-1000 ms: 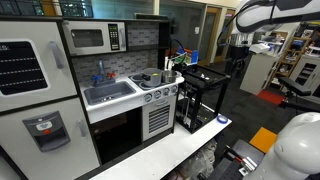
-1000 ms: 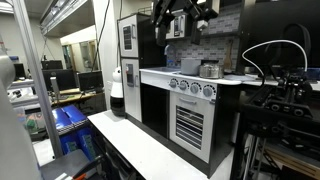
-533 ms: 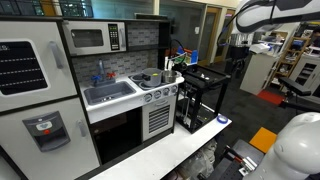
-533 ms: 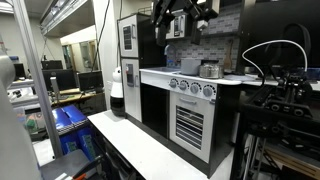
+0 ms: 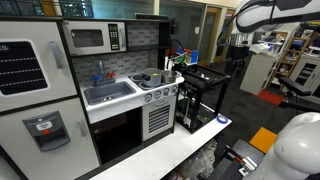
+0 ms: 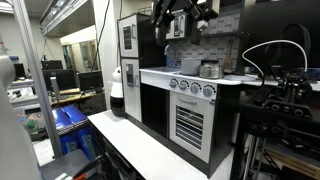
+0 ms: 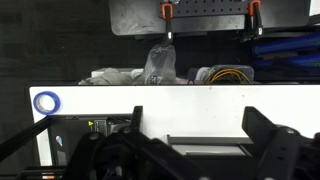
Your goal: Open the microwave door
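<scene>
The microwave door [image 5: 87, 39] is a silver-grey frame with a dark window, shut, high on the toy kitchen with its black keypad [image 5: 115, 37] to its right. My gripper [image 5: 238, 47] hangs from the white arm far to the right of the kitchen, well away from the door. In an exterior view the gripper [image 6: 183, 14] is a dark shape high up near the kitchen's upper part. In the wrist view the gripper [image 7: 198, 125] is open and empty, with one finger [image 7: 135, 118] on each side, above a white surface. The door is not in the wrist view.
Below the microwave are a sink [image 5: 110, 93], a stove top with pots [image 5: 152, 79] and a white oven door [image 5: 118, 136] with dark slats. A white fridge [image 5: 35, 95] stands on the left. A black cart [image 5: 205, 95] stands right of the kitchen. A white table edge [image 5: 170, 150] runs in front.
</scene>
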